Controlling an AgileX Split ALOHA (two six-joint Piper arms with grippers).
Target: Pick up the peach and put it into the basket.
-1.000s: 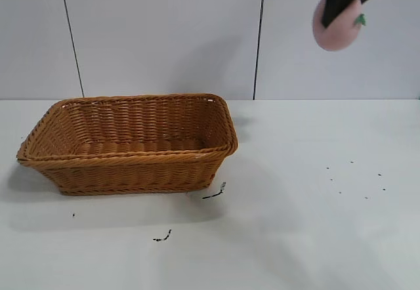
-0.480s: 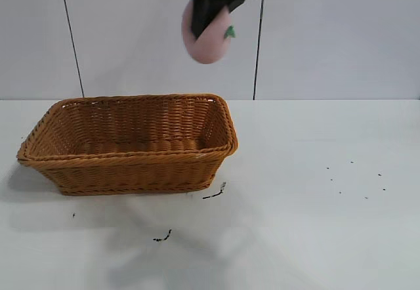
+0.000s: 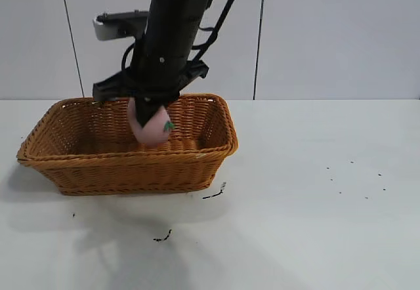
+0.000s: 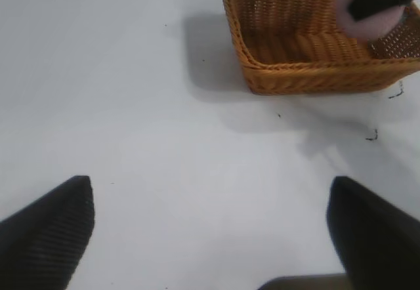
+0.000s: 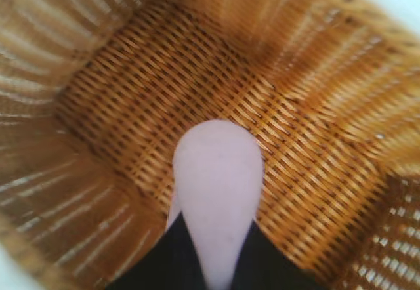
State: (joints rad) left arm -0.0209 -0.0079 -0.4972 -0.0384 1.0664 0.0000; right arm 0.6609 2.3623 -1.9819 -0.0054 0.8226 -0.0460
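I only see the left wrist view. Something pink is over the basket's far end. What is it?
Observer: A peach, clamped by the right gripper.
Operator: Is it touching the bottom?
Observer: From the exterior view it hangs below the basket rim; I cannot tell if it touches.
Operator: Anything else inside?
Observer: No, the right wrist view shows only bare wicker floor around the peach.
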